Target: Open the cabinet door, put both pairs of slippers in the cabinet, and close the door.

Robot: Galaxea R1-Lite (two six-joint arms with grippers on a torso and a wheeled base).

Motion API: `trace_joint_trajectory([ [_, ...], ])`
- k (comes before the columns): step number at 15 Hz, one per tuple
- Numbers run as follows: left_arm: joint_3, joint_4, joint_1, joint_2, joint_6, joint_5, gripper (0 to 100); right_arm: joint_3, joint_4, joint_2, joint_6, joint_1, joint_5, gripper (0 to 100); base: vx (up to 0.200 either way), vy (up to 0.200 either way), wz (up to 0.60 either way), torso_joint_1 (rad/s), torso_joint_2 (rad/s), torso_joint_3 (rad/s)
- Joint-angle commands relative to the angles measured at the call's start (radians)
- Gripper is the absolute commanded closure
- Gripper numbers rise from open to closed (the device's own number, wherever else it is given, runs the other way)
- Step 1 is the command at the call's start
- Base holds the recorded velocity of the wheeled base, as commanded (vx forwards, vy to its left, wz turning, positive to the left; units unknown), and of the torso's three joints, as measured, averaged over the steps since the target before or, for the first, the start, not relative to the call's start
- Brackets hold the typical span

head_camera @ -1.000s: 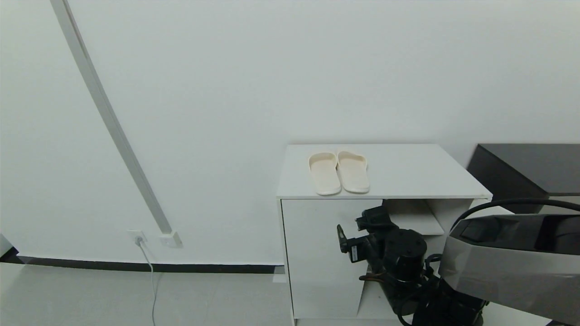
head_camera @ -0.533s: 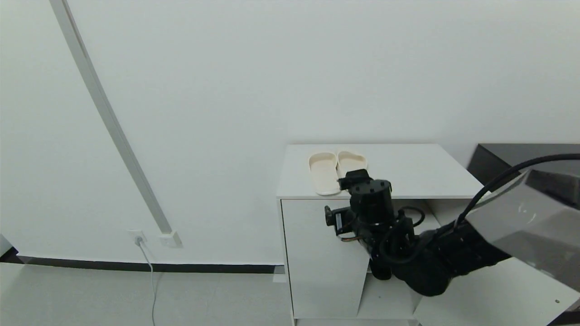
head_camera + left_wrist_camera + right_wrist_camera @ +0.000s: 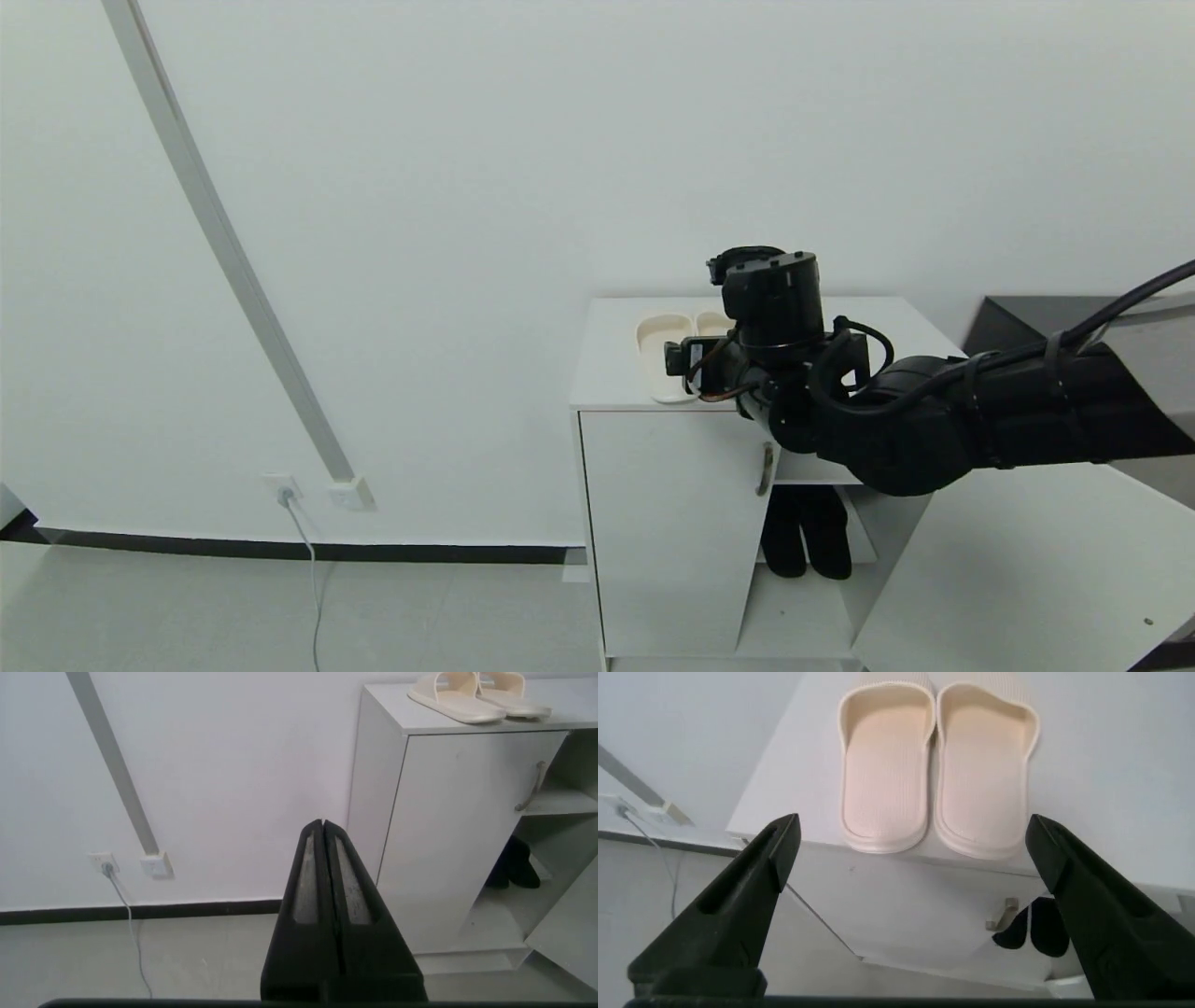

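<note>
The right gripper (image 3: 912, 833) hung spread wide above the cream slippers (image 3: 887, 770), which lay side by side atop the cabinet (image 3: 672, 532). The black slippers (image 3: 808, 534) sat on a shelf inside, the door (image 3: 1008, 569) open. The left gripper (image 3: 322, 829) was pressed together.

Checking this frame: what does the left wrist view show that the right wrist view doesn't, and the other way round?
Left wrist view alone: the left gripper, jaws shut, held well off from the cabinet, with its side panel and the floor in sight. Right wrist view alone: the right gripper, jaws open, above the cream slippers, looking down into them. Both: the cream slippers side by side on the cabinet top, the door handle, and the black slippers inside.
</note>
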Motion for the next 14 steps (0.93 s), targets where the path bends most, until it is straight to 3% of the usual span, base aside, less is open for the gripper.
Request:
trace_joint_trajectory([
  [1, 0.000, 0.000, 0.000, 0.000, -0.001, 0.000, 100, 0.004, -0.004, 0.020, 0.006, 0.000, -0.018, 0, 0.200, 0.000, 0.00, 0.002, 0.00, -0.007],
  [10, 0.000, 0.000, 0.000, 0.000, -0.001, -0.001, 100, 0.067, -0.055, 0.089, 0.046, 0.003, -0.027, 0, 0.200, 0.000, 0.00, 0.002, 0.00, 0.003],
  [14, 0.000, -0.001, 0.000, 0.000, -0.005, 0.000, 100, 0.065, -0.104, 0.143, 0.041, 0.002, -0.039, 0, 0.000, 0.000, 0.00, 0.000, 0.00, 0.000],
])
